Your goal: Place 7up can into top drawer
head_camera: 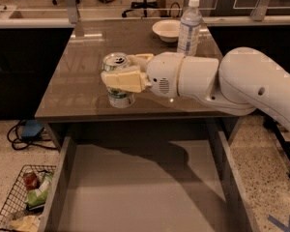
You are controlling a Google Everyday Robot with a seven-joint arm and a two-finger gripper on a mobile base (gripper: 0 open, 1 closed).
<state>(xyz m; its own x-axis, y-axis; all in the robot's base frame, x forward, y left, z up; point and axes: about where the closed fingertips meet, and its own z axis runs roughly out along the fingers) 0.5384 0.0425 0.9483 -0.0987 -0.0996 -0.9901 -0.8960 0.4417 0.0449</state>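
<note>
Two cream fingers (125,80) of my gripper (118,71) are clamped across the middle of the 7up can (120,97), which hangs upright above the front edge of the tabletop (82,91), directly behind the open top drawer (135,197). I judge the can to be light and thin-walled: stiff enough along its height, yet easy to dent if I squeeze hard, and its smooth painted side could slip in my pads if I tilt it. A hold around the mid-body, as I have it, seems the right place, since the rim and pull-tab offer nothing to grip. I cannot tell whether the can is full, so its weight is a guess. My near finger covers most of the label, and the far finger is mostly hidden behind the can. The base hangs clear of the tabletop. The drawer's front is cut off at the bottom edge of the view, and my arm's shadow darkens much of its floor.
</note>
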